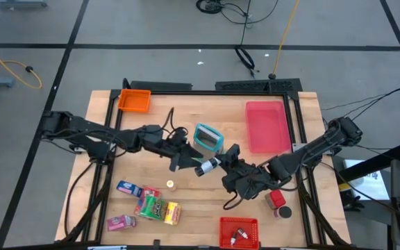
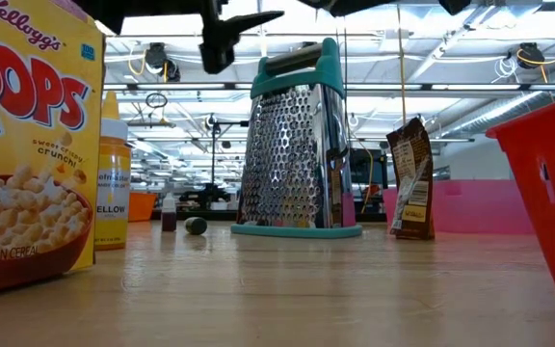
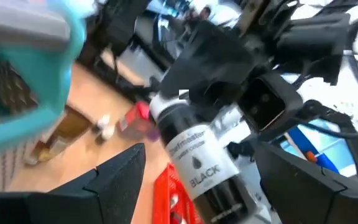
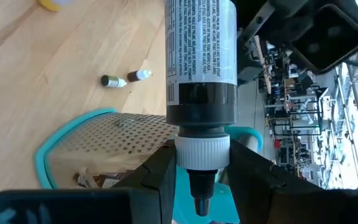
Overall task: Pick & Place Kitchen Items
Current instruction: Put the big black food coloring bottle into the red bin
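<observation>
A black bottle with a white label and a white cap (image 1: pixel 207 167) hangs in the air between my two grippers, left of the table's middle. My right gripper (image 1: pixel 222 163) is shut on its cap end. My left gripper (image 3: pixel 197 158) is open; its fingers stand on either side of the bottle's black body (image 3: pixel 197 168) and do not touch it. Several snack packets (image 1: pixel 148 205) lie flat near the table's near-left edge. A red canister with a dark lid (image 1: pixel 277 200) lies near the right side. My right gripper pinches the bottle's white cap (image 4: pixel 202 149) between its two fingers (image 4: pixel 160 174). The fingers come slanting down from the table's right, in line with the bottle. The bottle is lifted clear, its nozzle points back at the wrist, and its body reaches out toward the left gripper.
A teal-framed metal grater (image 1: pixel 208 139) stands upright just beyond the grippers. An orange bin (image 1: pixel 134 101) sits at the far left, a flat pink tray (image 1: pixel 268 125) at the far right, and a red bin (image 1: pixel 239 232) holding small bottles at the near edge. Two tiny bottles (image 4: pixel 126 78) lie on the wood.
</observation>
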Available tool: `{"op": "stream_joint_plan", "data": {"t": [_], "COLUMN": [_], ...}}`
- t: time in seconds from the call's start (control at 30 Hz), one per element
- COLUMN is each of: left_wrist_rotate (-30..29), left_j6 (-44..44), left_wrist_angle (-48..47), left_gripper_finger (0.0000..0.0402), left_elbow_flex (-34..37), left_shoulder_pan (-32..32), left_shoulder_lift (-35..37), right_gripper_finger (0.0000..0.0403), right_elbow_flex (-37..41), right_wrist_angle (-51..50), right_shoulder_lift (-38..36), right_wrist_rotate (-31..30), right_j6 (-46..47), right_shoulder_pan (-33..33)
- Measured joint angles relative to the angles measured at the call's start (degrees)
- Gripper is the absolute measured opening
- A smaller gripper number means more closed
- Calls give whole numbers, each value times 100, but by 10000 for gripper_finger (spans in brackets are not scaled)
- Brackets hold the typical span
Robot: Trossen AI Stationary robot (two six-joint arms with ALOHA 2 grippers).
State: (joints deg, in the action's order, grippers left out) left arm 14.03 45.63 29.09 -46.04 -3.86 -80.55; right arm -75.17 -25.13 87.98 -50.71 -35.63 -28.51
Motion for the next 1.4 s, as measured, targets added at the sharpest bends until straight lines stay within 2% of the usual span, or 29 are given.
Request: {"op": "stream_joint_plan", "data": {"t": [0.37, 0.5, 0.6, 0.83, 1.17, 1.23, 1.4], "left_wrist_rotate": [1357, 1632, 1678, 1782, 1828, 1700, 1331], "left_j6": [682, 694, 610, 607, 265, 131, -248], "left_wrist_angle": [-159, -915, -1373, -1288, -1341, -1335, -1229], "left_gripper_finger": [308, 302, 268, 124, 119, 119, 119], "left_elbow_flex": [-930, -1242, -1337, -1358, -1355, -1355, -1364], "left_shoulder_pan": [14, 16, 14, 109, 140, 106, 19], "left_shoulder_lift": [-945, -1120, -1157, -1154, -1153, -1155, -1132], "right_gripper_finger": [107, 107, 107, 107, 107, 131, 227], "right_elbow_flex": [1, 1, 1, 1, 1, 1, 1], "right_wrist_angle": [-7, -82, -121, -187, -220, -220, -209], "right_shoulder_lift": [-8, -5, -6, -10, -10, -12, -40], "right_wrist_rotate": [-15, -11, -16, -31, -32, -109, -786], "right_j6": [-106, -102, -84, -38, 149, 175, 445], "right_shoulder_pan": [0, 0, 2, 0, 0, 0, 2]}}
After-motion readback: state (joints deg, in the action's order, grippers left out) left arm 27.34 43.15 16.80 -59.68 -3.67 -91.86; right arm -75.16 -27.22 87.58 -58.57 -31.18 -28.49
